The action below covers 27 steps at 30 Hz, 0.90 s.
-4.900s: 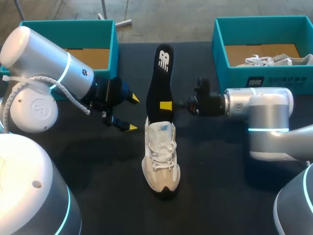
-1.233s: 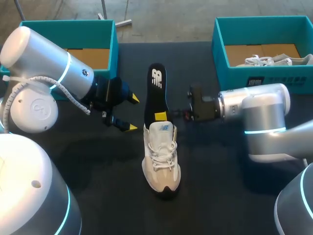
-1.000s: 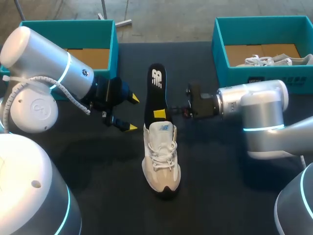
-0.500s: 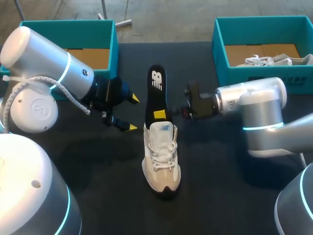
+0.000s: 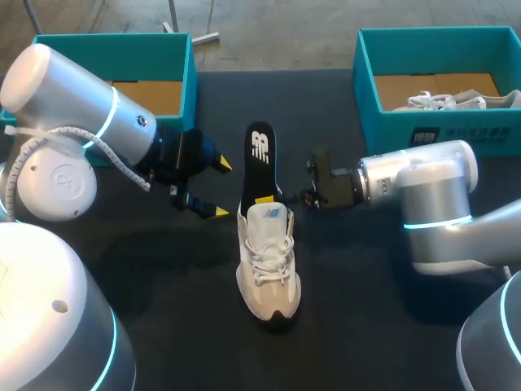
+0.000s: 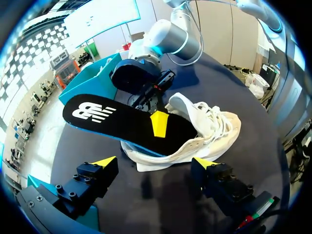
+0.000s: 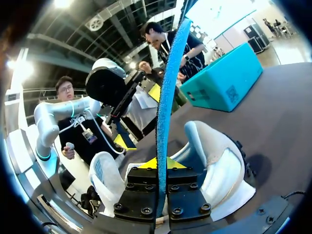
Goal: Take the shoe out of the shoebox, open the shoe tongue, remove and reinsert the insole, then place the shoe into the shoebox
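**A:** Claw state?

**B:** Right claw [image 7: 160, 169] is pinched narrow on the insole [image 5: 260, 159], gripping its edge just past the shoe [image 5: 269, 261] collar. Left claw [image 5: 218, 189] is spread wide and holds nothing. It sits left of the shoe's heel, not touching.

**A:** Where's the insole?

**B:** Front end is inside the shoe. The logo end sticks out beyond the shoe's heel, angled up off the worktop [image 5: 366, 326]. Shoe sits on its sole, toe toward me, tongue lifted.

**A:** So reinsert, partway in?

**B:** That's my read. About half the insole is outside the shoe.

**A:** How do we finish it cleanly?

**B:** Push along the shoe's long axis toward the toe and flatten the angle on the way. Too steep and I'd expect the front to buckle under the tongue. Let go before the claw reaches the collar, then press the logo end down into the heel cup.

**A:** Risks?

**B:** Nothing holds the shoe, so a push could slide it toe-first. I'd brace it at the side with the left claw. The insole edge could also snag on the collar.

**A:** Which box after?

**B:** Left box [image 5: 191, 81], past the shoe's heel to the left, looks empty. Right box [image 5: 456, 130] already holds a shoe. I'd go left.
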{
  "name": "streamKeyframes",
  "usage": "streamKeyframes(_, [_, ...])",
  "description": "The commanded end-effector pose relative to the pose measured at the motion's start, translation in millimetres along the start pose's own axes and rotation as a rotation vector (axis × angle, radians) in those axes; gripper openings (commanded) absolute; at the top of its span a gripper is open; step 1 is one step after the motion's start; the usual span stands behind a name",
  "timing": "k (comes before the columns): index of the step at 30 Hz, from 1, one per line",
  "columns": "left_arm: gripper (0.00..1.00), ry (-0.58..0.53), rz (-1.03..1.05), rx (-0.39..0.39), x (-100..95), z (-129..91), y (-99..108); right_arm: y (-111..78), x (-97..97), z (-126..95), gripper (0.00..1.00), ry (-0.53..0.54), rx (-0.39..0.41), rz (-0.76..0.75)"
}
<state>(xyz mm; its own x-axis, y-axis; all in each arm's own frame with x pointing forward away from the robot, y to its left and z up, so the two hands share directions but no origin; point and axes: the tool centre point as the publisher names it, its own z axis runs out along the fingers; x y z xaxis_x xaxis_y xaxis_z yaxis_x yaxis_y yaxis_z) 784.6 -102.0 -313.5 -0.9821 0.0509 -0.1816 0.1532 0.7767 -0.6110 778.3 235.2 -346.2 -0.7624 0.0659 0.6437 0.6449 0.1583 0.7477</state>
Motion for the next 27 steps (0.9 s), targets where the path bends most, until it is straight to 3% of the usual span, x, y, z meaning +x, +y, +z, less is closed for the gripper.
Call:
streamKeyframes(1, [1.0,0.0,0.0,-0.004,0.4,0,0,-3.7,6.7,0,0.0,-0.015,0.01,0.012])
streamKeyframes(6, [1.0,0.0,0.0,-0.004,0.4,0,0,4.3,10.7,-2,0.03,-0.025,0.018,0.011])
streamKeyframes(7, [1.0,0.0,0.0,-0.004,0.4,0,0,7.1,11.2,-2,0.21,-0.025,0.023,0.008])
streamKeyframes(8, [1.0,0.0,0.0,-0.004,0.4,0,0,9.6,11.5,-2,0.21,-0.024,0.031,0.006])
streamKeyframes(17, [1.0,0.0,0.0,-0.004,0.4,0,0,23.6,12.3,-4,0.19,-0.03,0.057,-0.023])
streamKeyframes(25, [1.0,0.0,0.0,-0.004,0.4,0,0,26.6,-1.7,-5,0.16,-0.013,0.061,-0.03])
streamKeyframes(27, [1.0,0.0,0.0,-0.004,0.4,0,0,25.4,-5.1,-5,0.04,-0.004,0.066,-0.018])
